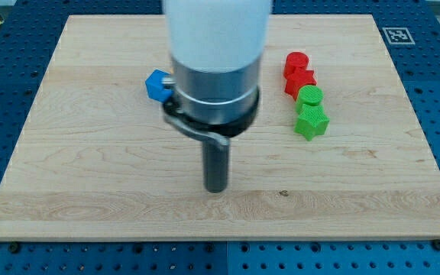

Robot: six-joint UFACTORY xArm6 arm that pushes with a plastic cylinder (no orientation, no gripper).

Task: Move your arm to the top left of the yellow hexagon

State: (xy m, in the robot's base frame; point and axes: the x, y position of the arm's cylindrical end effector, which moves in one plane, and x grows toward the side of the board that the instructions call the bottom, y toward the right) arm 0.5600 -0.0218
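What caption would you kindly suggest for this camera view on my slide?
My tip rests on the wooden board, below a blue block; red and green blocks cluster right; no yellow hexagon visible.

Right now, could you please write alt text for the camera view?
A dark rod's tip rests on a wooden board, below the arm's body. A blue block peeks out at its left; two red blocks and two green blocks cluster at right. No yellow hexagon shows.
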